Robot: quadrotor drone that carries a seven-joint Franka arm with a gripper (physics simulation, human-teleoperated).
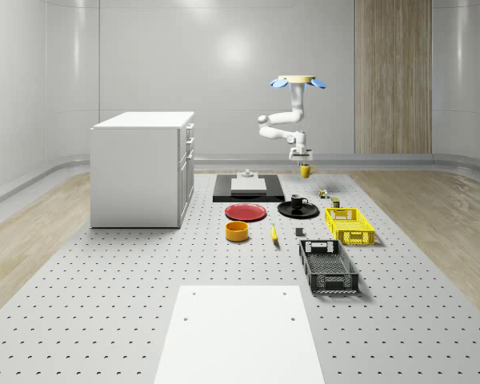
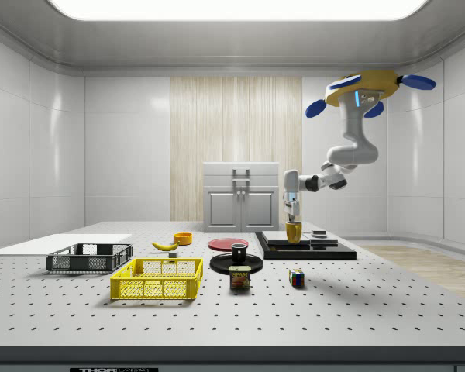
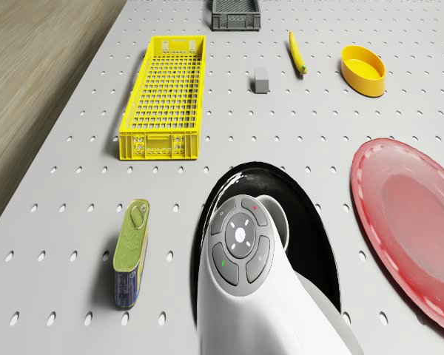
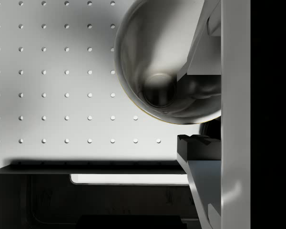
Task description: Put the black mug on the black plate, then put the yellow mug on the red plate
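Perforated table [image 1: 104, 304]: crates [image 1: 350, 225] (both empty)

- The pale grey perforated desk [image 1: 104, 304] looks matt, like metal.
- The round red plate [image 3: 411, 222] is glossy and smooth.
- The round black plate [image 3: 314, 244] shines.
- The yellow mesh plastic crate [image 3: 165, 96] looks matt.
- The floor's wooden planks [image 1: 32, 240] carry a slight sheen.

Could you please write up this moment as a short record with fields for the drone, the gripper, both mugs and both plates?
drone: hovers above the table's far end, behind the plates in the whole-scene view
gripper: shut on the yellow mug's rim
yellow mug: held off the table, upright
black mug: stands on the black plate
black plate: on the table, beside the red plate
red plate: bare
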